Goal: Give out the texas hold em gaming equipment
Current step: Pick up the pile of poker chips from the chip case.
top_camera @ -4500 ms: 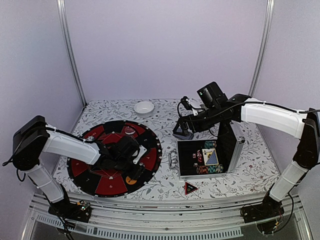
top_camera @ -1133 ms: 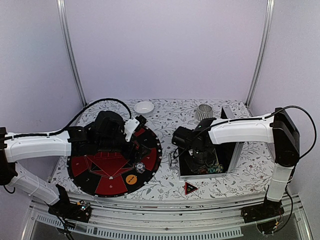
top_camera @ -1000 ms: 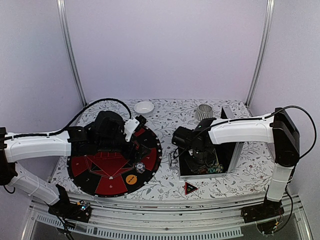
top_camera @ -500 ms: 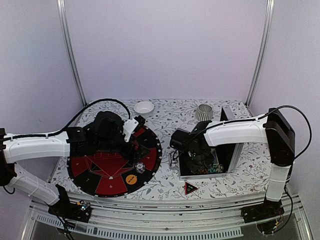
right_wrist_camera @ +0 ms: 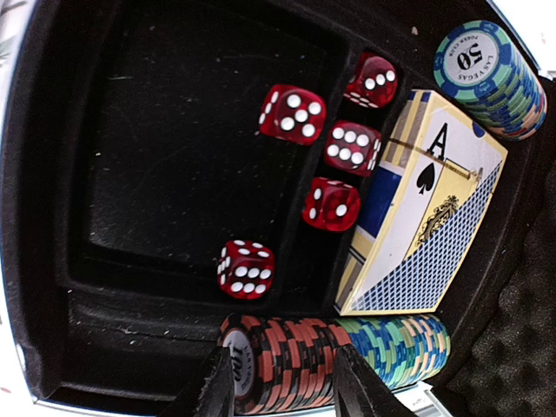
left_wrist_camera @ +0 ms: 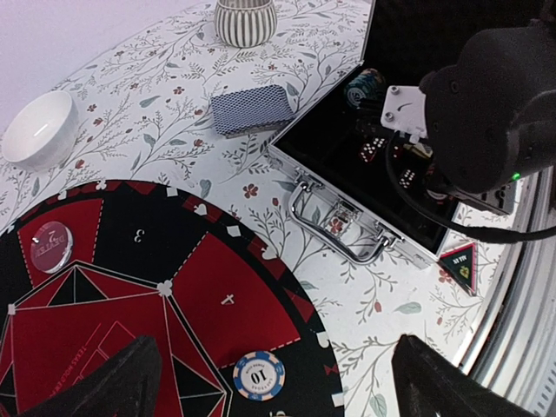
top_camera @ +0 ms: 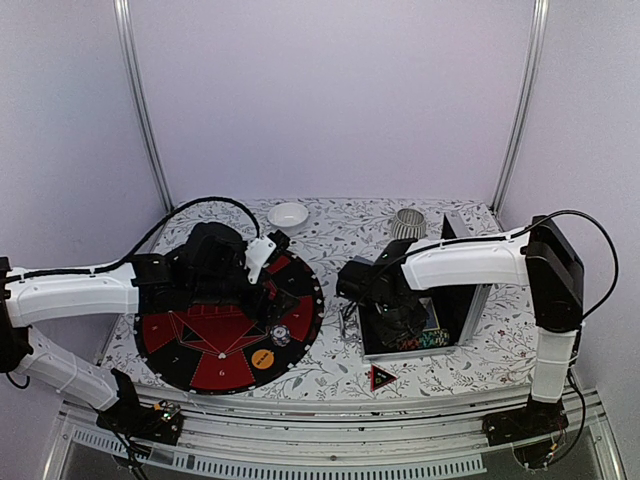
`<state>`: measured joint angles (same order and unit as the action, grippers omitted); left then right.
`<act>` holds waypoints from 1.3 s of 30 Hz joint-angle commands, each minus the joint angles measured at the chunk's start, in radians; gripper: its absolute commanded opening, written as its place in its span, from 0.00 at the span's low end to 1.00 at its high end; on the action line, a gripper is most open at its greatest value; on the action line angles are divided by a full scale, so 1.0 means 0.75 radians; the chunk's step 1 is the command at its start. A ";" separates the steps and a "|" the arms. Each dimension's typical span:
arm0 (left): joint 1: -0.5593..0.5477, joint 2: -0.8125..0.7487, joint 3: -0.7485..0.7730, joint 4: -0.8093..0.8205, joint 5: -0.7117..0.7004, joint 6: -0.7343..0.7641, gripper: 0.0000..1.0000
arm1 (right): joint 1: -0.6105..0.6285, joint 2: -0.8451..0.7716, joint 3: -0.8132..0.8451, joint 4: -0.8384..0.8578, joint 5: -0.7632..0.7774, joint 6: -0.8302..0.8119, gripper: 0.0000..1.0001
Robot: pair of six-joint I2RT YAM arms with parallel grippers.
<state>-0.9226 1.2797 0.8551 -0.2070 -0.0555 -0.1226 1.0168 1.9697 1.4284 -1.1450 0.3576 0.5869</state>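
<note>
Right tool: only two dark fingertips show, cut off at the frame's 6 o'clock. They sit half-closed either side of the red chips, a ribbed roll lying on its side w/ a "100" face at its left end. Can't tell if the pads actually pinch it. Green chips extend the row toward 4 o'clock, partly behind one finger. Above are five glossy see-through dice in a black moulded case. Card box w/ ace of spades at 3 o'clock, teal stack marked "50" at 1 o'clock, egg-crate foam at 5 o'clock.

Left tool: released, fingers wide, only tips in view, gripping nothing, over the round red-and-black board. Blue-white chip marked "10" rests on the board at 6 o'clock. Patterned-back deck lies on the floral counter at 12 o'clock. Red triangle at 3 o'clock, near the case's metal rim. Right arm hides most of the case interior.
</note>
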 commanded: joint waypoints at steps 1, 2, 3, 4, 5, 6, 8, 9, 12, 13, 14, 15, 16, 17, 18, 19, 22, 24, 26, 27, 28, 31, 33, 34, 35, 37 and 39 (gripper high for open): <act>0.000 -0.027 -0.019 -0.018 -0.003 0.011 0.95 | 0.010 -0.063 0.042 -0.033 -0.025 0.004 0.42; 0.000 -0.028 -0.018 -0.018 -0.002 0.012 0.95 | 0.010 -0.068 0.043 -0.043 -0.023 0.008 0.43; 0.000 -0.028 -0.017 -0.021 -0.002 0.014 0.95 | 0.010 -0.072 0.042 -0.053 -0.024 0.012 0.43; 0.001 -0.028 -0.019 -0.021 -0.003 0.014 0.95 | 0.010 -0.076 0.038 -0.055 -0.033 0.019 0.44; 0.001 -0.029 -0.020 -0.021 -0.003 0.013 0.95 | 0.010 -0.081 0.028 -0.049 -0.051 0.022 0.45; 0.001 -0.029 -0.021 -0.019 -0.003 0.014 0.95 | 0.010 -0.086 0.018 -0.036 -0.069 0.023 0.45; 0.001 -0.029 -0.023 -0.019 -0.002 0.012 0.95 | 0.010 -0.101 -0.011 -0.005 -0.106 0.022 0.44; 0.001 -0.031 -0.024 -0.021 -0.003 0.012 0.95 | 0.010 -0.106 -0.021 0.002 -0.111 0.023 0.44; 0.001 -0.035 -0.028 -0.021 -0.003 0.010 0.95 | 0.010 -0.103 -0.039 0.007 -0.119 0.034 0.42; 0.000 -0.037 -0.029 -0.021 -0.004 0.010 0.95 | 0.009 -0.101 -0.049 0.016 -0.126 0.035 0.41; 0.000 -0.040 -0.029 -0.021 -0.005 0.010 0.95 | 0.010 -0.098 -0.057 0.025 -0.134 0.030 0.40; 0.001 -0.042 -0.029 -0.023 -0.005 0.011 0.95 | 0.010 -0.094 -0.063 0.029 -0.139 0.027 0.40; 0.000 -0.044 -0.029 -0.023 -0.006 0.010 0.95 | 0.009 -0.088 -0.070 0.027 -0.141 0.027 0.40; 0.001 -0.046 -0.029 -0.025 -0.006 0.010 0.95 | 0.010 -0.083 -0.074 0.021 -0.140 0.029 0.40; 0.000 -0.047 -0.029 -0.025 -0.006 0.010 0.95 | 0.009 -0.079 -0.079 0.014 -0.136 0.034 0.39; 0.000 -0.049 -0.029 -0.027 -0.008 0.010 0.95 | 0.010 -0.075 -0.085 0.010 -0.132 0.036 0.40; 0.001 -0.052 -0.032 -0.026 -0.007 0.010 0.95 | 0.010 -0.070 -0.104 0.018 -0.138 0.042 0.39; 0.001 -0.050 -0.031 -0.025 -0.005 0.010 0.95 | 0.010 -0.068 -0.103 0.047 -0.170 0.033 0.39; 0.000 -0.050 -0.030 -0.028 -0.006 0.012 0.95 | 0.010 -0.073 -0.092 0.093 -0.219 0.018 0.39; 0.001 -0.052 -0.031 -0.025 -0.007 0.012 0.95 | 0.010 -0.080 -0.085 0.111 -0.232 0.014 0.38; 0.001 -0.053 -0.031 -0.025 -0.011 0.012 0.95 | 0.010 -0.086 -0.080 0.120 -0.237 0.010 0.38; 0.000 -0.054 -0.034 -0.027 -0.010 0.016 0.95 | 0.011 -0.094 -0.045 0.100 -0.187 0.012 0.38; 0.000 -0.054 -0.035 -0.027 -0.011 0.018 0.95 | 0.011 -0.086 -0.024 0.076 -0.154 0.025 0.37; 0.000 -0.055 -0.035 -0.027 -0.012 0.018 0.95 | 0.012 -0.082 -0.021 0.076 -0.152 0.024 0.37; 0.000 -0.057 -0.037 -0.026 -0.011 0.017 0.95 | 0.012 -0.078 -0.021 0.080 -0.156 0.022 0.37; 0.000 -0.058 -0.039 -0.026 -0.009 0.014 0.95 | 0.014 -0.071 -0.025 0.079 -0.156 0.017 0.37; 0.001 -0.061 -0.042 -0.027 -0.009 0.012 0.95 | 0.014 -0.064 -0.027 0.053 -0.132 0.023 0.37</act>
<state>-0.9226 1.2545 0.8364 -0.2161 -0.0608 -0.1204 1.0210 1.9076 1.3941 -1.1049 0.2512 0.6014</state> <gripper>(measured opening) 0.951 0.371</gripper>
